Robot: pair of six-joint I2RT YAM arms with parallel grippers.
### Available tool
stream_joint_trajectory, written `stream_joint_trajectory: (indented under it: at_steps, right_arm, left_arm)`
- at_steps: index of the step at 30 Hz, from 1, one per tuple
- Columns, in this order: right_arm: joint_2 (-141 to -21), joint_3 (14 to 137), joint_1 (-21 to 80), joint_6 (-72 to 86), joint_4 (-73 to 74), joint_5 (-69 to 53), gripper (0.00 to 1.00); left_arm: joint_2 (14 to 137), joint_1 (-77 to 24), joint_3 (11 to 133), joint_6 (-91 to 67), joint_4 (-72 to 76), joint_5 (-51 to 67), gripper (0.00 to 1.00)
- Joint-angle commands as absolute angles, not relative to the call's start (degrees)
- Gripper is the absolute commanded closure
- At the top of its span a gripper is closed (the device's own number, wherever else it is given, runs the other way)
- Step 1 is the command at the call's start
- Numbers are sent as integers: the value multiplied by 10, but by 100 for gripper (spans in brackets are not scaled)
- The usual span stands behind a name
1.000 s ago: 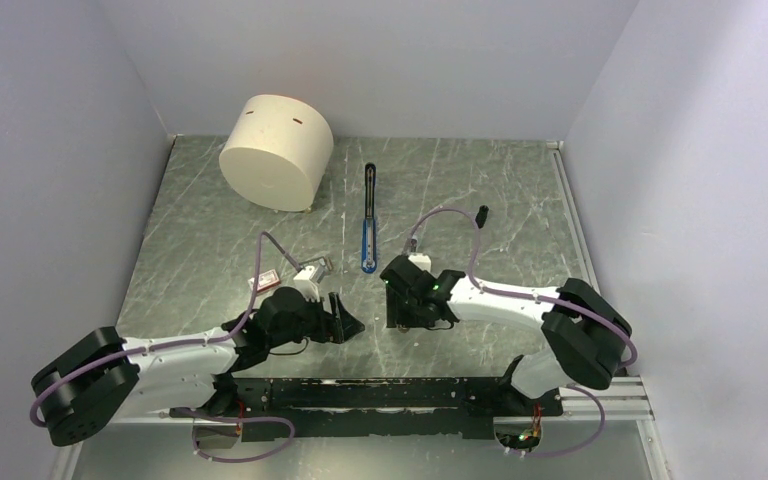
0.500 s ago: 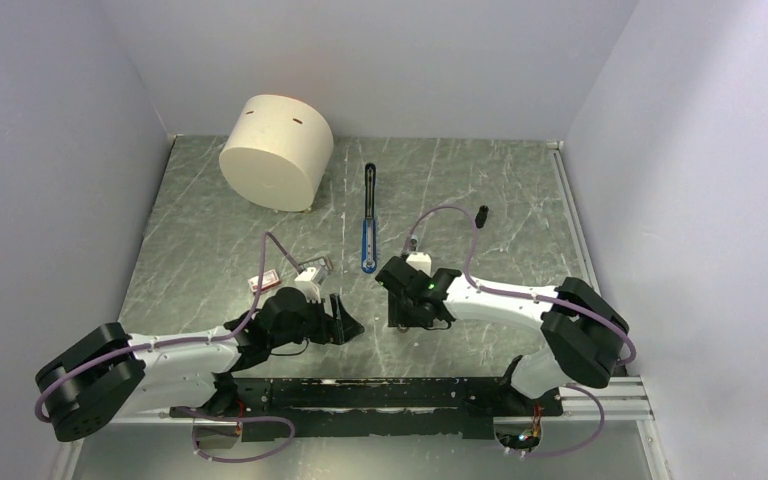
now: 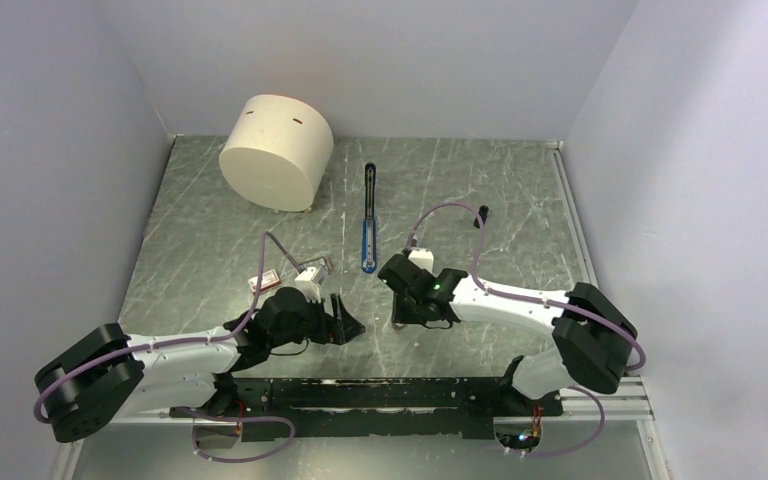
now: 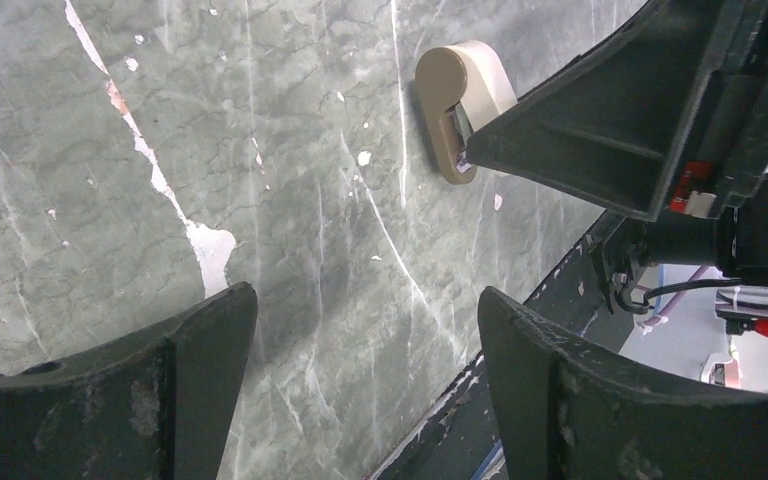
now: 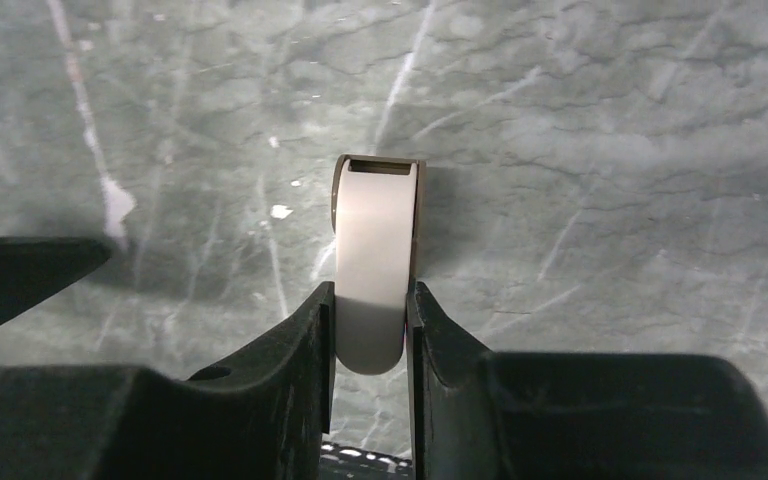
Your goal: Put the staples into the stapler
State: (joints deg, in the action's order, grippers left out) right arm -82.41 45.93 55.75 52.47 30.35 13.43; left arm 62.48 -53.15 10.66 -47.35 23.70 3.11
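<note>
The blue stapler (image 3: 368, 215) lies lengthwise on the middle of the green marble table (image 3: 210, 230), beyond both grippers. The red-and-white staples box (image 3: 262, 282) sits left of my left wrist; the metal staple block itself lies just behind that wrist. My right gripper (image 5: 370, 320) is shut on a small beige oval piece (image 5: 375, 240), both fingers pressed to its sides, low over the table. In the top view this gripper (image 3: 407, 320) is near the front centre. My left gripper (image 4: 365, 340) is open with nothing in it, beside the beige piece (image 4: 460, 110).
A large cream cylinder (image 3: 276, 150) stands at the back left. A small black cylinder (image 3: 481, 214) lies right of the stapler, near the right arm's cable. The black base rail (image 3: 380, 395) runs along the front edge, and walls close three sides.
My right gripper's jaws have closed in onto the beige oval piece. The left arm has stayed where it was, open.
</note>
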Motion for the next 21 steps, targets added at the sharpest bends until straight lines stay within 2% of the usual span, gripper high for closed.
stream_joint_trajectory:
  at_steps: [1,4,8,18,21]
  right_arm:
    - [-786,437,556,523,226,87,88]
    - [-781,418,540,513,173,19,89]
    - [-789,407,520,501,122,-66,89]
    - [-832,396,518,534,-22,-208,86]
    - [-843,389,519,548,-47,-222,86]
  left_arm:
    - [626,-536,116,-465,264,50,13]
    - [626,-535,114,-458,276,55,4]
    - [620,-536,115,-452,284,54,3]
    - [664,-536,105,-469,345,76,15]
    - [676,-536,97,-487,366,70,27]
